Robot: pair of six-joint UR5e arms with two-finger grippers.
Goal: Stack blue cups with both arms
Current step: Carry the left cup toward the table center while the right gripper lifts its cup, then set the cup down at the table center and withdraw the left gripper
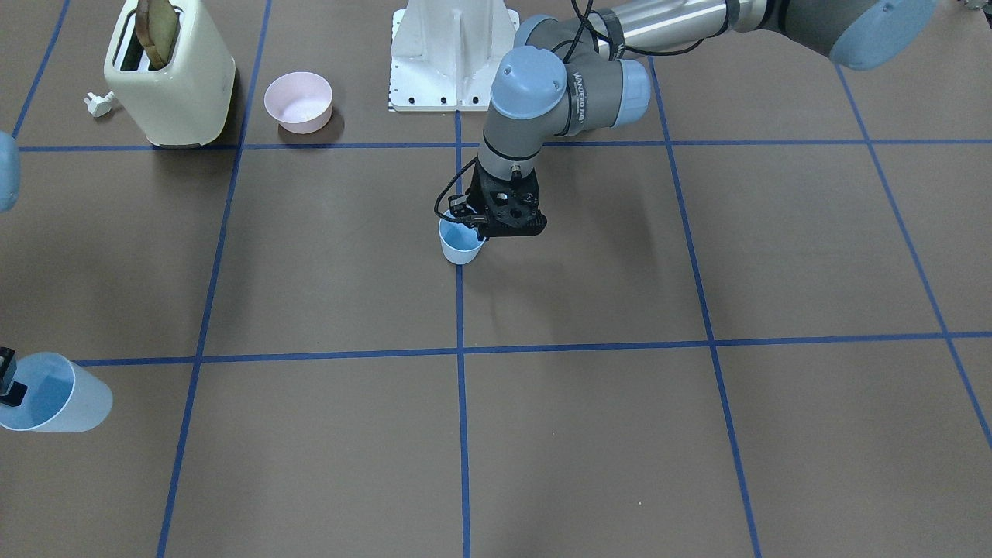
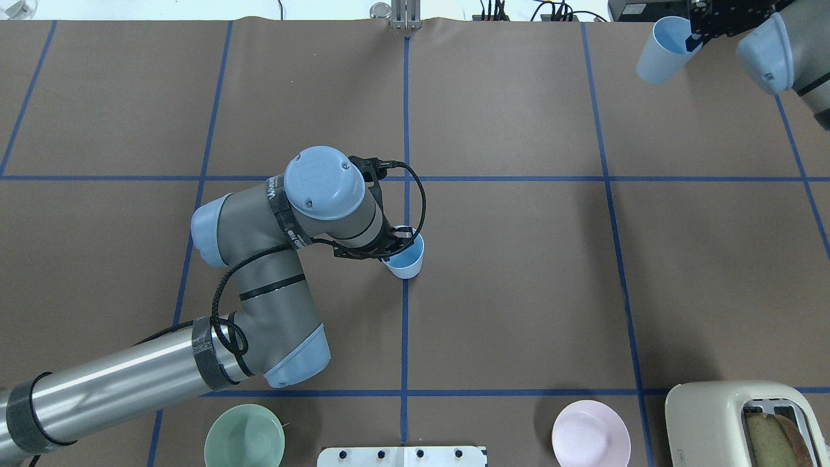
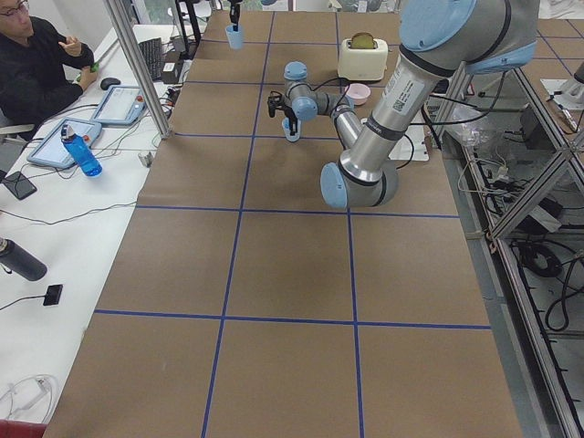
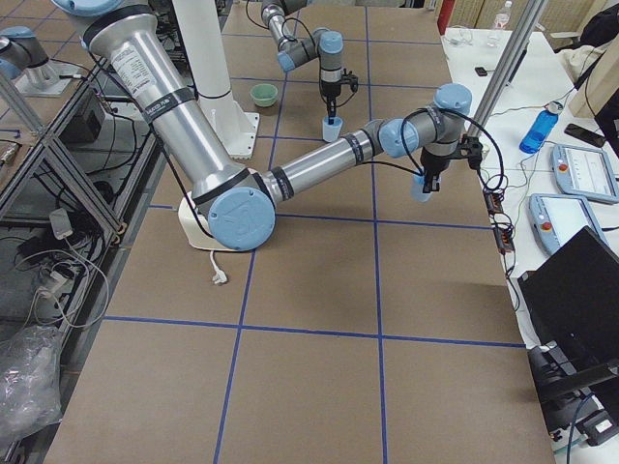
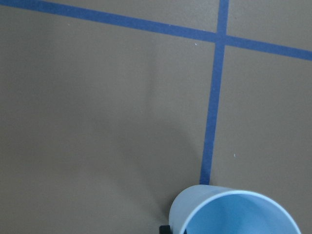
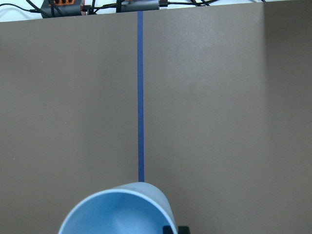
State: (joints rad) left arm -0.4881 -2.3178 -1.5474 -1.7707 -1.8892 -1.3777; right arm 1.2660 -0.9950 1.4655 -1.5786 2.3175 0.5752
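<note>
One blue cup [image 1: 461, 243] stands upright at the table's centre, on a blue tape line; it also shows in the overhead view [image 2: 406, 258] and the left wrist view [image 5: 234, 214]. My left gripper [image 1: 482, 227] points down at it, shut on its rim [image 2: 397, 244]. The cup touches the table. The second blue cup [image 2: 663, 43] hangs tilted above the table's far right corner, held at the rim by my shut right gripper [image 2: 695, 37]. This cup also shows in the front view [image 1: 54, 392] and the right wrist view [image 6: 117, 212].
A cream toaster [image 2: 746, 421] with bread, a pink bowl [image 2: 590, 441] and a green bowl [image 2: 244, 444] stand along the near edge beside the white base [image 1: 453, 54]. A white plug [image 1: 99, 103] lies by the toaster. An operator [image 3: 36, 64] sits beyond the far edge.
</note>
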